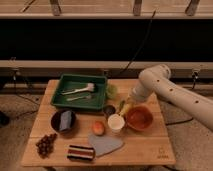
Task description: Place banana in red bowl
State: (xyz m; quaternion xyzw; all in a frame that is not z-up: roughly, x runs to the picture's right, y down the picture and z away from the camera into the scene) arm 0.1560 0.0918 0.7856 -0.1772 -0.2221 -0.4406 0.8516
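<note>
Wooden bench (150,150) before a dark wall. Jaws: low over the bench; whether clamped cannot be told. Banana (125,109): at the jaws. Red bowl (139,118): just right of the jaws. Banana likely light, soft, bruisable; hold gently mid-body.

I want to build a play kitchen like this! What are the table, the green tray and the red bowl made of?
The table looks like pale wood, matte, with plank lines showing. The green tray is probably plastic: smooth, one even colour. The red bowl seems plastic or glazed ceramic, smooth-looking; hard to say which. The end effector hangs at the bowl's left rim.
</note>
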